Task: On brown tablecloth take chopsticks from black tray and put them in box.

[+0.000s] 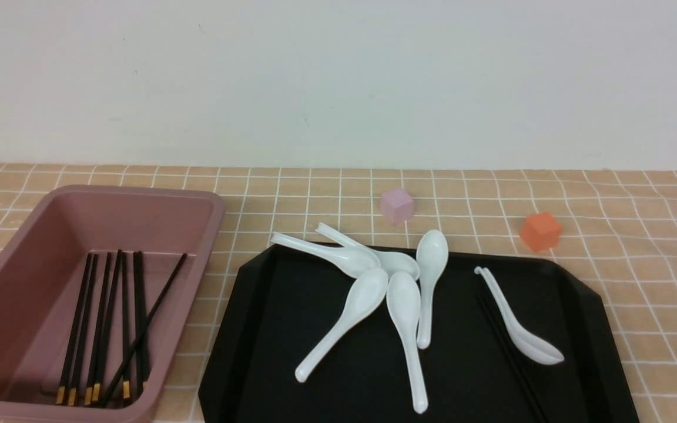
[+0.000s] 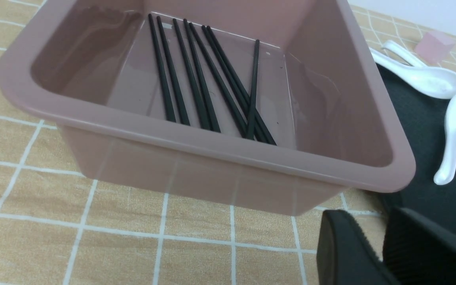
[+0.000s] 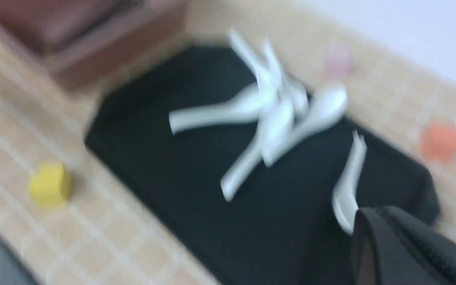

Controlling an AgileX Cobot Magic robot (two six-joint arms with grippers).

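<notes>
The pink box (image 1: 138,194) stands at the left on the brown tablecloth (image 1: 638,235) and holds several black chopsticks (image 1: 103,329), also seen in the left wrist view (image 2: 200,87). The black tray (image 1: 291,317) lies to the box's right. A thin dark pair of chopsticks (image 1: 509,352) lies on the tray beside the rightmost white spoon (image 1: 520,329). Neither gripper shows in the front view. My left gripper (image 2: 376,225) is partly open and empty, low beside the box's near corner (image 2: 212,146). My right gripper (image 3: 382,215) is shut and empty above the tray (image 3: 164,158); that view is blurred.
Several white spoons (image 1: 403,305) lie piled at the tray's far middle. A pink cube (image 1: 397,205) and an orange cube (image 1: 541,231) sit on the cloth behind the tray. A yellow cube (image 3: 50,185) sits on the cloth beside the tray.
</notes>
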